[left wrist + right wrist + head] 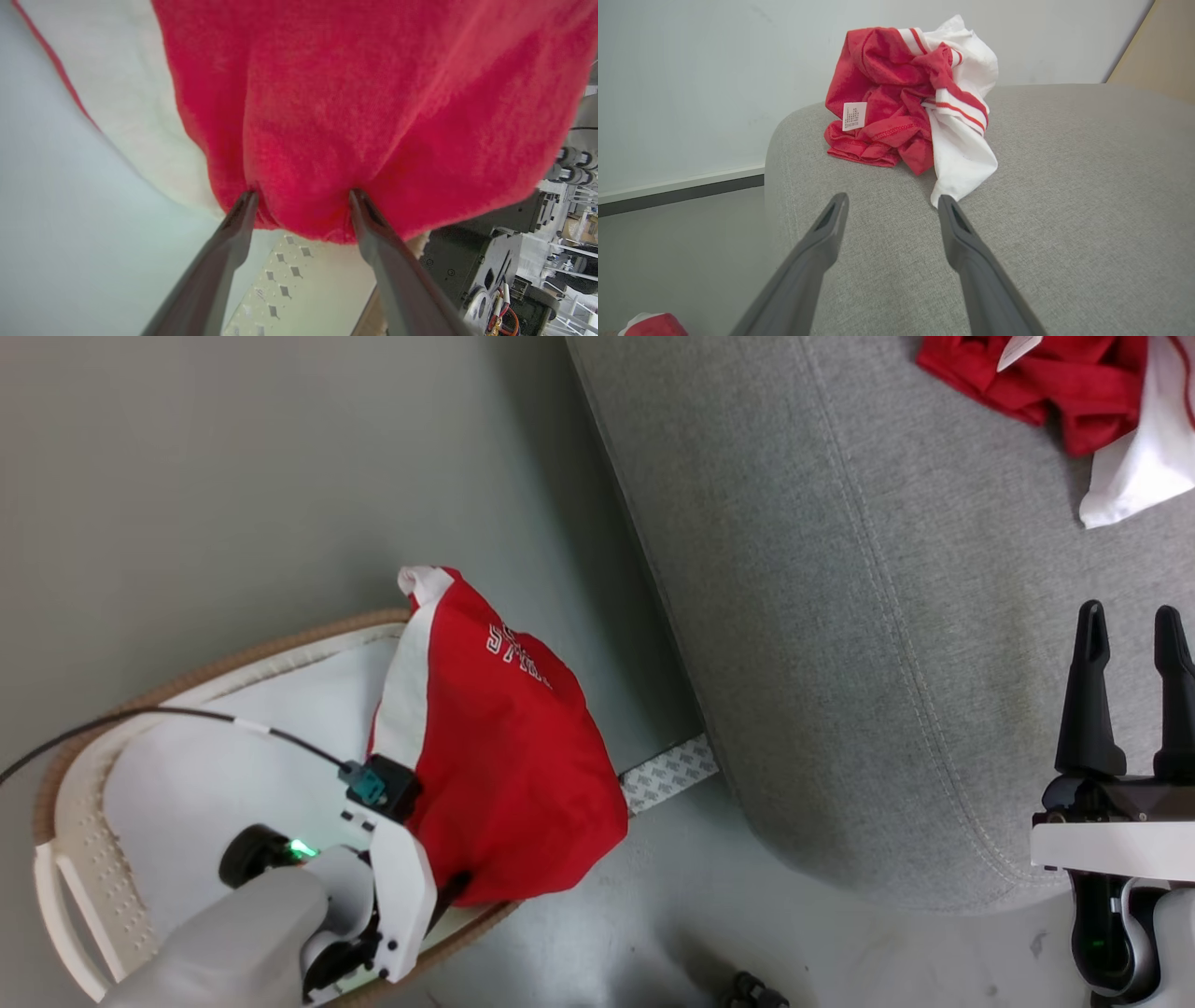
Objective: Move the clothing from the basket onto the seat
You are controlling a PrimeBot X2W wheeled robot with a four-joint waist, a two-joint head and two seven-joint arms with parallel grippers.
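Right in front of the left gripper (303,196): the red top (504,765), draped long-ways along the rim of the basket (233,658), on the side next to the seat (887,663). Reaches low into the basket, jaws wide apart, tips pressed into the cloth, nothing pinched yet. Over the seat, right gripper (1131,616): wide open, empty, farther off. Also there: more clothes (896,102).

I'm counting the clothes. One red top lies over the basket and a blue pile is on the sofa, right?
Not quite: the pile on the sofa is red and white, not blue, as the right wrist view shows. The rest holds: one red top lies over the basket.
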